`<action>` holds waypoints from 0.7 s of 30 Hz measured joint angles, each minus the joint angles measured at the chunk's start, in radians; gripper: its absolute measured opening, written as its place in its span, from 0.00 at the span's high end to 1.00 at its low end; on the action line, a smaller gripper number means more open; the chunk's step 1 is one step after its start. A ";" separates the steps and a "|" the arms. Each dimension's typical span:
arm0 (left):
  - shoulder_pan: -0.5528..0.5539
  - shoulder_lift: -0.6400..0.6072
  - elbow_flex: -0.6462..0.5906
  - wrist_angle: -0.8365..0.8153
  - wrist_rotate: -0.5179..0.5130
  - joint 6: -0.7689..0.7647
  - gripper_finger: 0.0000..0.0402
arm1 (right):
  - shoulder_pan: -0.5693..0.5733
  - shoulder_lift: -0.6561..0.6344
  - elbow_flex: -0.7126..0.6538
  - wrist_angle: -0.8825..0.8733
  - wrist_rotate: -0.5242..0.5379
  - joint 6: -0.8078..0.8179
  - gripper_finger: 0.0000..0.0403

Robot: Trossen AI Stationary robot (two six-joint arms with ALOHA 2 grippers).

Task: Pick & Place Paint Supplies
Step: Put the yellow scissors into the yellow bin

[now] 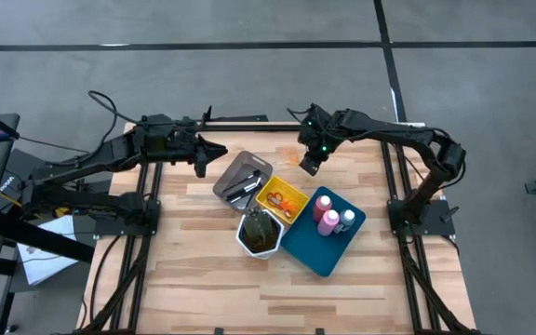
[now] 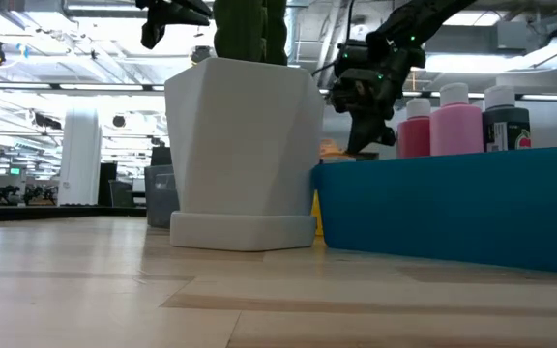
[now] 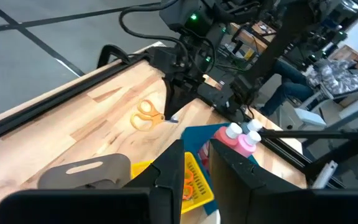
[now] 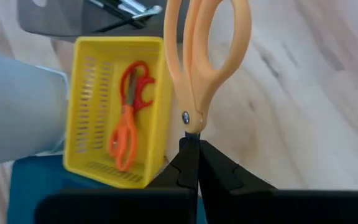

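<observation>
Taking the yellow tray (image 1: 282,200) as the landmark, most of the sorting looks done. Two pairs of scissors, one orange-handled (image 4: 120,143) and one red-handled (image 4: 135,84), already lie inside it. In the blue tray (image 1: 316,256) touching its right side stand two pink bottles (image 1: 325,212) and the small grey white-capped bottle (image 1: 347,220). The grey tray (image 1: 226,177) at its upper left holds the thin dark brushes (image 1: 244,189), and the white hexagonal pot (image 1: 259,234) sits just below it. What remains, by my judgement, is the last pair of orange scissors (image 4: 199,59): the right gripper (image 1: 310,164) has its jaws clenched on the blade end, with the handle loops hanging away from it, above the bare counter (image 1: 194,279) just beyond the yellow tray's far corner. They must yet be carried over that tray and let go. The left gripper (image 1: 203,160) waits well to the tray's left, above the counter's back edge, its jaws slightly parted with nothing between them.
</observation>
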 joint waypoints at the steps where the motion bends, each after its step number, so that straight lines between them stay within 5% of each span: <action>1: -0.007 0.000 0.000 0.000 0.000 0.000 0.83 | 0.012 -0.003 0.000 0.002 0.001 0.016 1.00; 21: -0.125 0.000 0.000 -0.069 0.002 0.008 0.83 | 0.314 -0.005 0.000 0.070 0.060 0.351 1.00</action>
